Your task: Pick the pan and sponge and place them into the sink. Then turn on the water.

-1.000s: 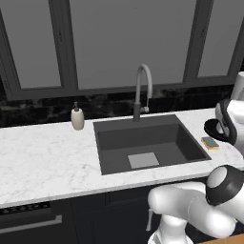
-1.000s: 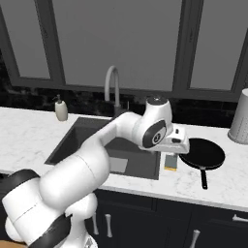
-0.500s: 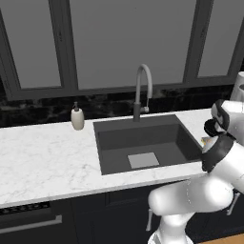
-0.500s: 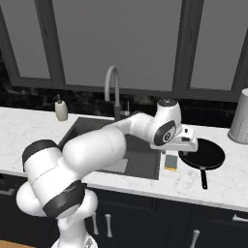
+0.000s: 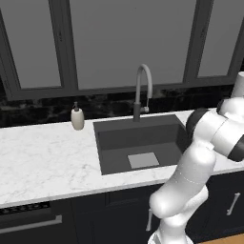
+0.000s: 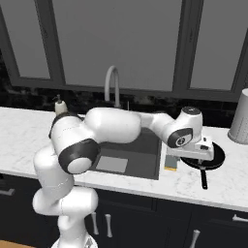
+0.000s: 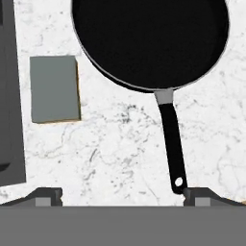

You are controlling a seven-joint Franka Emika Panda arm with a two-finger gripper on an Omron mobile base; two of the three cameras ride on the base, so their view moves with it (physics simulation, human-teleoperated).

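Note:
The black pan (image 7: 149, 38) lies on the white marble counter, its thin handle (image 7: 173, 144) running toward my fingertips. My gripper (image 7: 124, 194) hangs open above the counter by the handle's end, holding nothing; the right fingertip (image 7: 202, 194) is close beside the handle's tip. The sponge (image 7: 54, 89) lies flat, grey-green face up, between the pan and the sink (image 7: 9, 96). From the right base view, my gripper (image 6: 193, 159) hovers over the pan (image 6: 217, 157), with the sponge (image 6: 170, 164) at the sink (image 6: 140, 150) edge. The grey gooseneck faucet (image 6: 114, 82) stands behind the basin; no water runs.
A beige soap dispenser (image 5: 77, 117) stands left of the sink (image 5: 138, 147) near the faucet (image 5: 143, 86). A grey cylindrical canister (image 6: 240, 116) stands at the far right of the counter. Dark windows and a black backsplash line the back wall.
The arm has stretched further right, carrying the hand from above the sponge to above the pan's near side. The jaws stayed open; pan and sponge have not moved.

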